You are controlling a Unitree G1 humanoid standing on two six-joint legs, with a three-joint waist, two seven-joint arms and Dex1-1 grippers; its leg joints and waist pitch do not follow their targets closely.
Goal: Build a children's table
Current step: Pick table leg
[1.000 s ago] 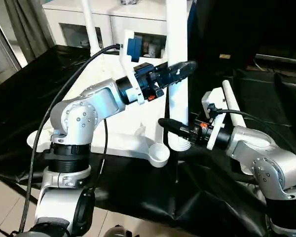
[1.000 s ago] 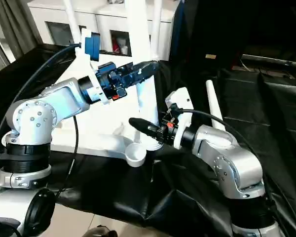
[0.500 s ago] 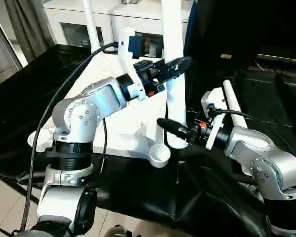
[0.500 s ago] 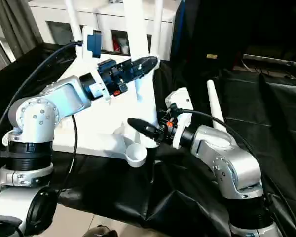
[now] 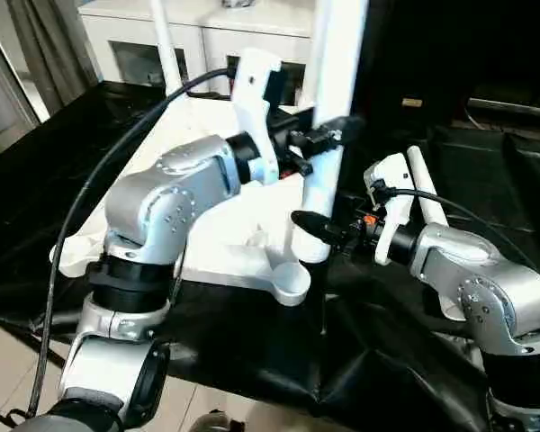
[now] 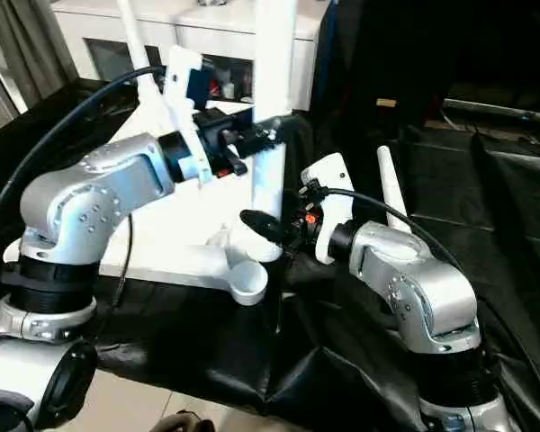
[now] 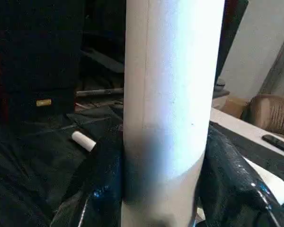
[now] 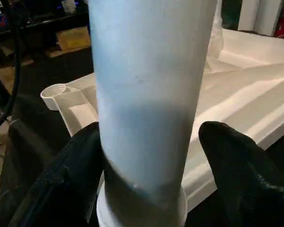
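White plastic leg [image 5: 328, 171], light, stiff and slick: left tool [image 5: 328, 137] clamps it mid-shaft, right tool [image 5: 317, 229] stands open at its base.

Upright leg [image 5: 328, 153] blocks between both pincers.

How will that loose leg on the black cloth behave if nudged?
The loose leg is a smooth round tube lying flat, so it will probably roll sideways. It looks like hollow plastic, likely light and stiff. The creased cloth may stop it early.
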